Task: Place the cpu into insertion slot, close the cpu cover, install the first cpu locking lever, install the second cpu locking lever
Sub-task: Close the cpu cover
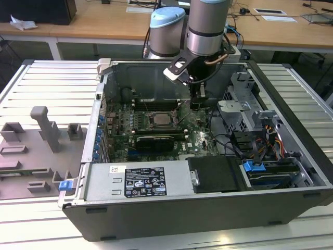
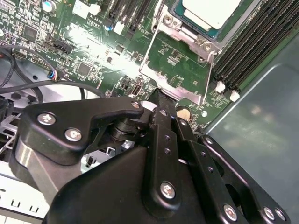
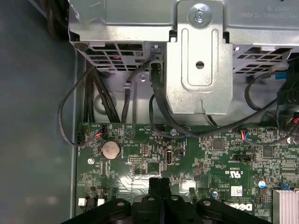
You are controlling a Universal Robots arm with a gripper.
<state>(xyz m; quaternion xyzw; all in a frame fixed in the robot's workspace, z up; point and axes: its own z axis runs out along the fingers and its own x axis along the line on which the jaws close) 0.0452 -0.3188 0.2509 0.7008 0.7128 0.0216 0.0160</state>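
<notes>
The cpu (image 1: 162,119) lies flat in its socket on the motherboard inside the open computer case. In the second wrist view its pale metal top (image 2: 212,10) shows, with the cpu cover (image 2: 187,29) standing open as a metal frame beside it. A thin lever rod (image 2: 153,44) runs along the socket's side; I cannot tell whether it is latched. My gripper (image 1: 196,104) hangs just above the board at the exterior view's right of the socket, a short way off the cpu. Its black fingers (image 3: 159,182) are shut together with nothing between them, and the fingertips (image 2: 157,94) point at the board beside the socket bracket.
Memory slots (image 2: 252,46) run along one side of the socket. A metal drive cage (image 3: 198,60) with black cables (image 3: 156,107) stands beyond the board's edge, by a coin cell (image 3: 111,149). A white-labelled box (image 1: 138,182) fills the case's front. Grey fixtures (image 1: 44,130) stand outside.
</notes>
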